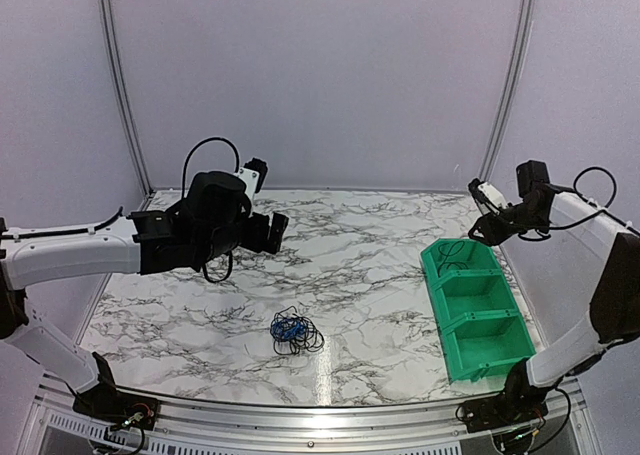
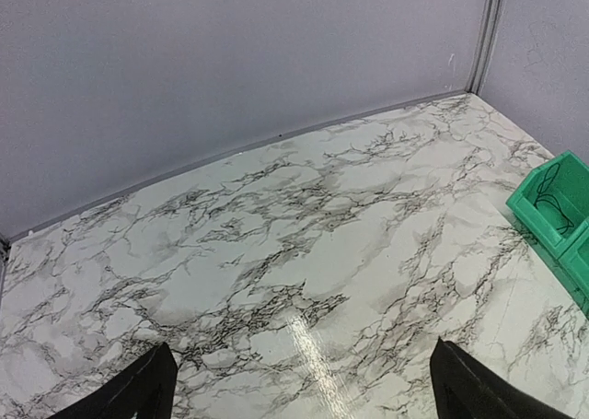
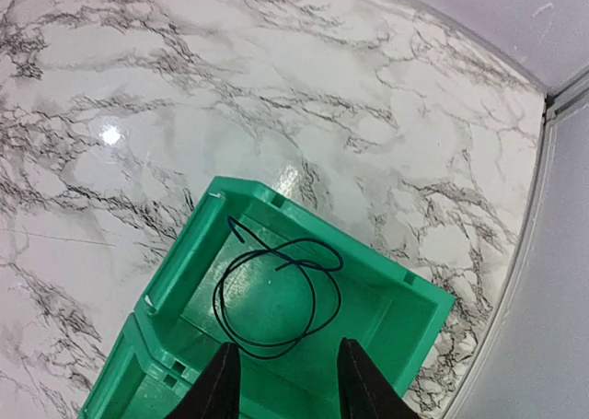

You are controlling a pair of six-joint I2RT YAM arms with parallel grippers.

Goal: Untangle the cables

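Observation:
A small tangle of blue and black cables [image 1: 295, 330] lies on the marble table near the front middle. A single thin dark cable [image 3: 276, 295] lies looped in the far compartment of the green bin [image 3: 405, 322]; it also shows in the top view [image 1: 455, 255]. My left gripper [image 1: 262, 200] hangs open and empty high above the table, behind and left of the tangle; its wide-apart fingertips [image 2: 147, 387] frame bare marble. My right gripper [image 3: 283, 382] is open and empty, just above the bin's far compartment and the looped cable.
The green bin [image 1: 475, 310] has three compartments and stands at the right side of the table; its corner shows in the left wrist view [image 2: 552, 203]. White walls with metal rails close in the table at the back and sides.

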